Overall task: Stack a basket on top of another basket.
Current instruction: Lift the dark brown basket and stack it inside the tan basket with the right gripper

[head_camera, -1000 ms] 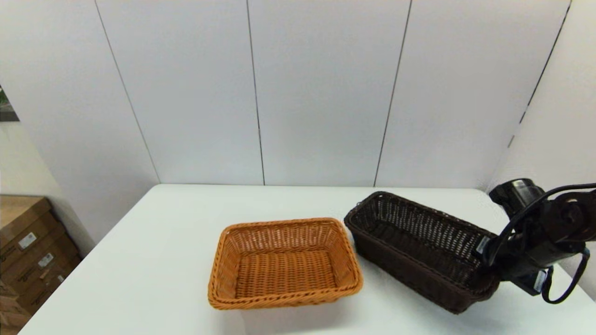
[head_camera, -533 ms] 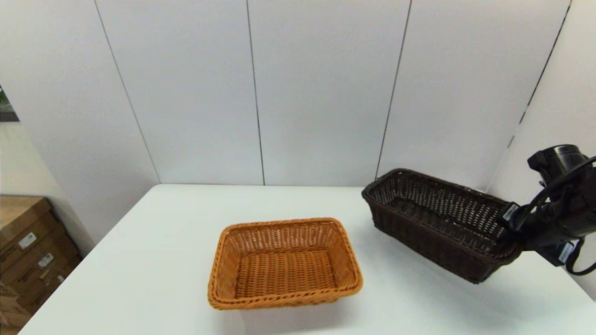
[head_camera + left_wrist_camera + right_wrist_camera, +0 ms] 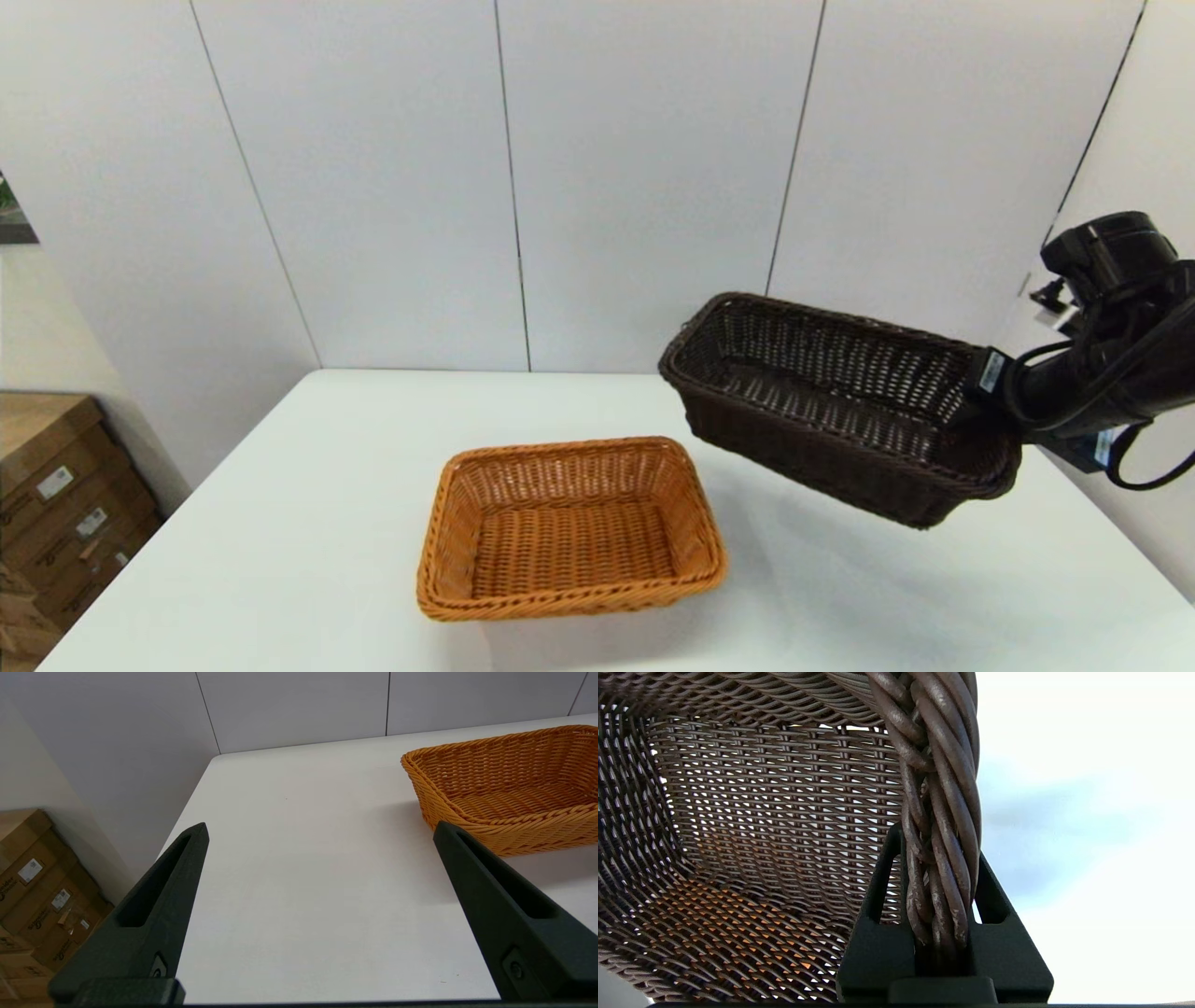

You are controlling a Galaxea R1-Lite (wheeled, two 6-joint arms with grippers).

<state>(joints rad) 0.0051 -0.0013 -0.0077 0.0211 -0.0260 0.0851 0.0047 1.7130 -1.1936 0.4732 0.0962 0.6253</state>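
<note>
The dark brown basket [image 3: 840,401] hangs in the air above the right side of the table, slightly tilted, to the right of and higher than the orange-tan basket [image 3: 569,527]. My right gripper [image 3: 980,397] is shut on the braided rim of its right end. In the right wrist view the rim [image 3: 941,812] runs between both fingers [image 3: 878,886], and orange shows through the weave. The orange-tan basket sits flat at the table's middle and also appears in the left wrist view [image 3: 509,779]. My left gripper [image 3: 322,830] is open over bare table to the left of it.
The white table [image 3: 308,523] is backed by a white panelled wall. Cardboard boxes [image 3: 56,504] stand on the floor beyond the table's left edge.
My right gripper has lifted the dark brown basket off the table and carried it up and leftward toward the orange-tan basket. The orange-tan basket has not moved.
</note>
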